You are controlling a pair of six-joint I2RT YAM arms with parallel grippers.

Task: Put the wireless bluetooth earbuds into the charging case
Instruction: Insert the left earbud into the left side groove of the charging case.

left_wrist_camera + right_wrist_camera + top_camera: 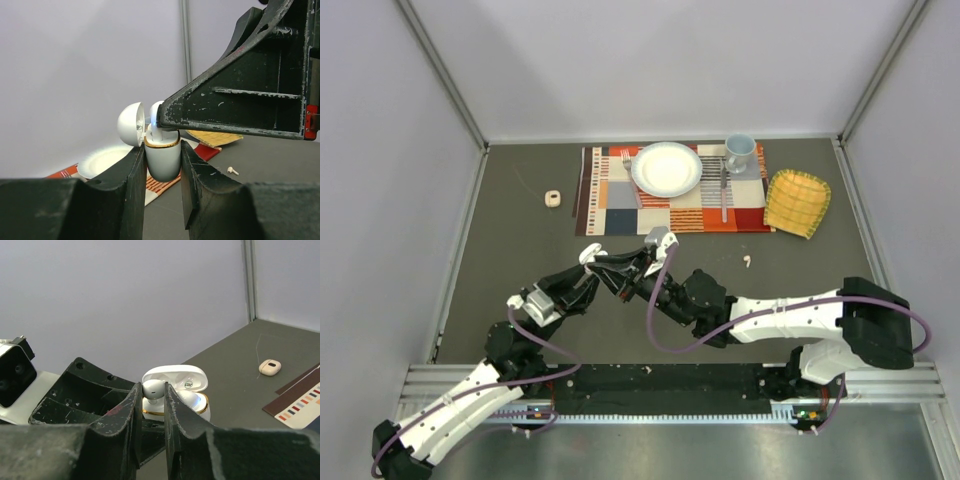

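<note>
White earbud [154,386] was pinched in the right gripper [152,395], stem at the mouth of the open case [161,150], which the left gripper [162,167] clamped. Seating seemed under way; next called for a straight push down, then letting go. Another earbud [747,262] lay on the bench [520,280].

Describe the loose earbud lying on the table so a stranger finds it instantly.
Start at the patterned placemat at the far end. Just off its near right corner, on the near side of the yellow cloth, lies the loose earbud. It is the only tiny pale stemmed speck on that bare grey tabletop.
</note>
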